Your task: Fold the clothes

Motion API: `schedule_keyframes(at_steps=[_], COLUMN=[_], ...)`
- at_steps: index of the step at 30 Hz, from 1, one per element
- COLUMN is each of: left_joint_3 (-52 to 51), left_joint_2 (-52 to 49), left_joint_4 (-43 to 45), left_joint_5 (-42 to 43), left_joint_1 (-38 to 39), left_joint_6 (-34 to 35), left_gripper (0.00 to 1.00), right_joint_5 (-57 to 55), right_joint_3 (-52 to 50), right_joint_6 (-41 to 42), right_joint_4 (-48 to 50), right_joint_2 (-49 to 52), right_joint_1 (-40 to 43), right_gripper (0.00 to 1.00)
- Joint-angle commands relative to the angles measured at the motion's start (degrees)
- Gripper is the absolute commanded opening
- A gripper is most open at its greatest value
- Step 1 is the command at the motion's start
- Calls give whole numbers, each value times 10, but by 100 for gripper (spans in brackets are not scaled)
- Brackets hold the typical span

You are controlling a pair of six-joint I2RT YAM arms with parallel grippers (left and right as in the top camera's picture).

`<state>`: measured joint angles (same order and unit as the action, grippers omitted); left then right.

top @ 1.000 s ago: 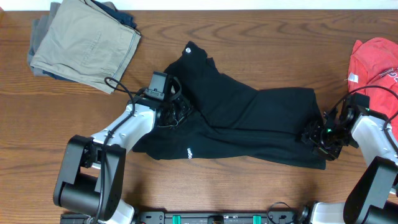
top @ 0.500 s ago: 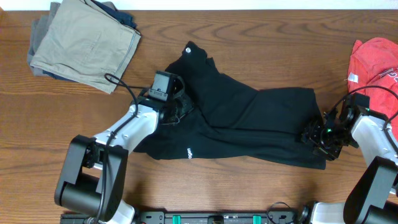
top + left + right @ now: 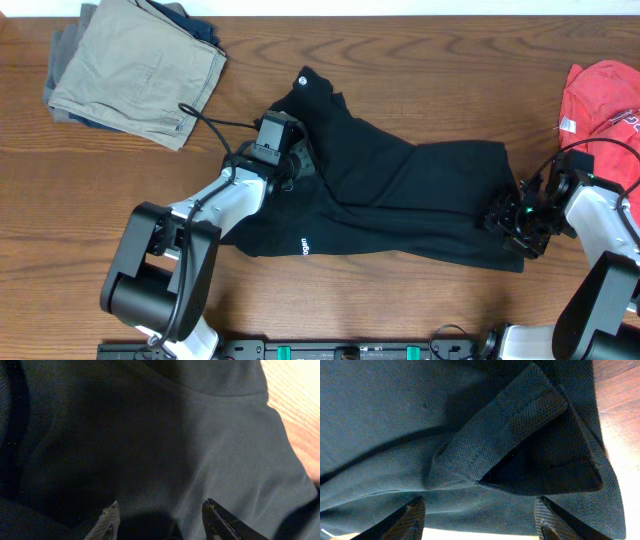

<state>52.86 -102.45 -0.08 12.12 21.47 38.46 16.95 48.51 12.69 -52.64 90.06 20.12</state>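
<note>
The clothes [image 3: 400, 190], a black garment, lie crumpled across the middle of the wooden table [image 3: 420, 60]. A small white round logo [image 3: 304, 81] shows at the far tip and white lettering [image 3: 303, 244] near the front left hem. My left gripper [image 3: 297, 160] hovers over the garment's left part. In the left wrist view its jaws [image 3: 161, 507] stand apart above dark fabric [image 3: 150, 435], holding nothing. My right gripper [image 3: 503, 215] sits at the garment's right edge. Its jaws [image 3: 480, 509] are wide open, straddling the cloth below a doubled-over hem [image 3: 520, 435].
Khaki folded trousers [image 3: 135, 70] lie on a pile at the back left corner. A red T-shirt [image 3: 605, 95] is bunched at the right edge, just behind my right arm. A black cable [image 3: 205, 125] loops from my left wrist towards the trousers.
My left gripper has slid up and to the right over the garment, and its jaws have spread a little. The right arm and the cloth by it have not moved.
</note>
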Motion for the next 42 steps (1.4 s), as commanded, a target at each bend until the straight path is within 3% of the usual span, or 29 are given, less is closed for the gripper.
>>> schedule_keyframes(at_steps=[1,8,11,14,27,32,42], left_joint_3=[23,43,43,38,30,30,30], left_joint_2=[34,162,187,175,27,2,-4], left_joint_4=[-13,-145,-264,-315,-234,-186,-172], left_joint_5=[27,3,-42,-22,37,28,-37], left_joint_1=[-2,-2,-2,-1,-3,-6,-5], left_joint_6=[-57,-51,26,50,86,73,66], left_gripper=[55,54,54,54,54,54,54], right_joint_5=[4,4,4,5,4,4,4], right_joint_3=[-2,-2,-2,-2,-3,-3,-3], right_joint_6=[-12,-12,-12,-12,-13,-17,-16], right_joint_4=[2,4,5,12,-5,-7,-5], right_joint_2=[3,3,3,3,3,3,3], right_joint_1=[-3,-3,-3,-3,-3,-3,-3], right_gripper=[69,69,69,69,70,70,70])
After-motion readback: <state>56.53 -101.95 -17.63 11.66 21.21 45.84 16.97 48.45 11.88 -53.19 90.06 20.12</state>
